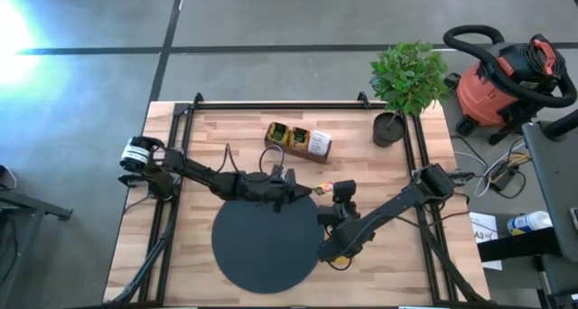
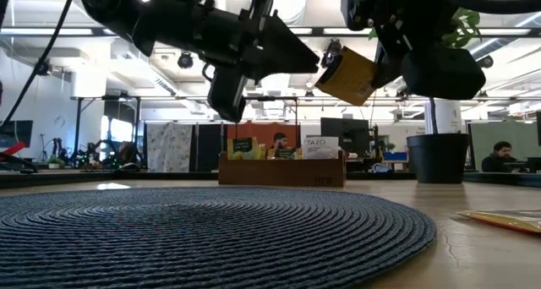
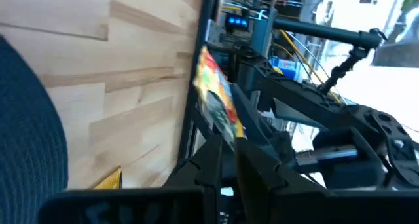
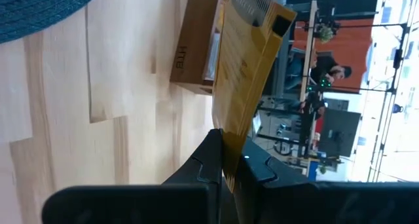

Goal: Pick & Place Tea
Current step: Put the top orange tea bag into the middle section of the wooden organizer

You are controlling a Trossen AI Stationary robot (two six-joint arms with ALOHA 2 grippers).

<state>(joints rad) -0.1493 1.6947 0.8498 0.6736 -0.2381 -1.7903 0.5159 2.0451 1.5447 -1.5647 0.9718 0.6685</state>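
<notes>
Light wooden bench (image 1: pixel 181 146), seen from above, framed by dark rails. Round black disc (image 1: pixel 266 244) of woven cord, lying near the front edge at mid-width. Brown wooden tray (image 1: pixel 298 141) near the back edge, slightly tilted, stocked with upright sachets. Potted plant (image 1: pixel 405 83) at the back right corner.

Left arm (image 1: pixel 212 176) reaching from the left edge toward the centre, stretched low and nearly level, its wrist over the disc's back rim. Left gripper (image 1: pixel 302 191) raised above the bench, fingers (image 3: pixel 222 155) nearly shut and empty, tips beside the sachet (image 3: pixel 219 106) held by the right gripper.

Right arm (image 1: pixel 402 201) running from the right edge diagonally toward the front centre, elbow bent, wrist just off the disc's right rim. Right gripper (image 2: pixel 372 82) held above the bench, fingers (image 4: pixel 209 155) pressed tight on a yellow sachet (image 4: pixel 245 73), gripped at one edge, the rest projecting free toward the tray. In the low view, the same yellow sachet tilted in mid-air between the two wrists, clear of the disc.

One further yellow sachet on bench (image 2: pixel 503 220) lying flat, just beside the disc's right rim, near the front edge.
</notes>
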